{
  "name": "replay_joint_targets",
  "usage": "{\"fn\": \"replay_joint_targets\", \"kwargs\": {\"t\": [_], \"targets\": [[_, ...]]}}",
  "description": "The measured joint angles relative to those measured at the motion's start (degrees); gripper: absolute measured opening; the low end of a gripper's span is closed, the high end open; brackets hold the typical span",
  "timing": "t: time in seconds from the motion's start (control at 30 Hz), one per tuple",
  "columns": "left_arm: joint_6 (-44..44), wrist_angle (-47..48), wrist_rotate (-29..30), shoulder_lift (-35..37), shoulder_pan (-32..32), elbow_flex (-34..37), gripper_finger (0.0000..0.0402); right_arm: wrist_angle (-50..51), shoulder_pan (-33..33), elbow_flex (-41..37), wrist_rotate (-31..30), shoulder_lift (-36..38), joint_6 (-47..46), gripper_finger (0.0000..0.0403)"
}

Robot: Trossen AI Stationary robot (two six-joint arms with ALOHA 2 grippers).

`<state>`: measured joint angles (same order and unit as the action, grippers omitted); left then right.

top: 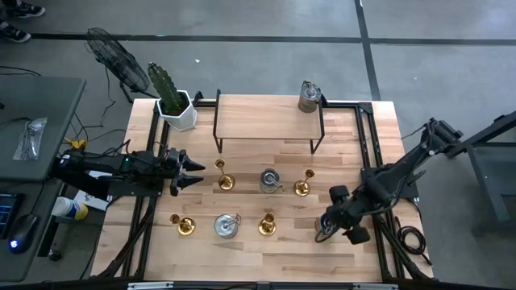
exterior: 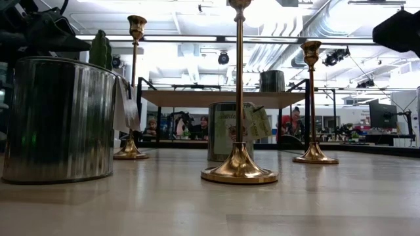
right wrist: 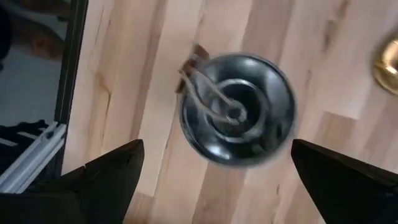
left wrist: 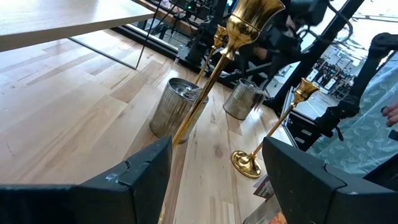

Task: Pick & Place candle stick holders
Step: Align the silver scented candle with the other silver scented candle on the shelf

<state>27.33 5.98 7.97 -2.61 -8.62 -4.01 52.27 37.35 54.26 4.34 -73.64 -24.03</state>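
Right gripper (right wrist: 214,168) poised above a silver cup holder (right wrist: 237,110) at the table's near right, fingers spread wide, gripping nothing. Best lowered straight down with the cup centred between the fingers (right wrist: 106,171), clear of the tag and wire inside, then closed on the rim. Left gripper (top: 196,171) at the left edge, fingers open, facing a gold candlestick (top: 225,182). Remaining gold candlesticks and silver cups in two rows mid-table; one more cup (top: 308,97) on the far rack (top: 266,133). Pale wood table (top: 355,266); cactus pot (top: 176,103) at far left; grey floor, bright workshop beyond.
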Motion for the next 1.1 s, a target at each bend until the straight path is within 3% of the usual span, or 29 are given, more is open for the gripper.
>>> {"fn": "replay_joint_targets", "kwargs": {"t": [0.3,1.1], "targets": [[0.0,0.0,0.0,0.0,0.0,0.0,0.0246,-1.3,0.5,0.0,-5.8,-4.8,-0.5,0.0400],[0.0,0.0,0.0,0.0,0.0,0.0,0.0246,-4.8,0.5,0.0,-7.2,-12.6,-1.6,0.0400]]}}
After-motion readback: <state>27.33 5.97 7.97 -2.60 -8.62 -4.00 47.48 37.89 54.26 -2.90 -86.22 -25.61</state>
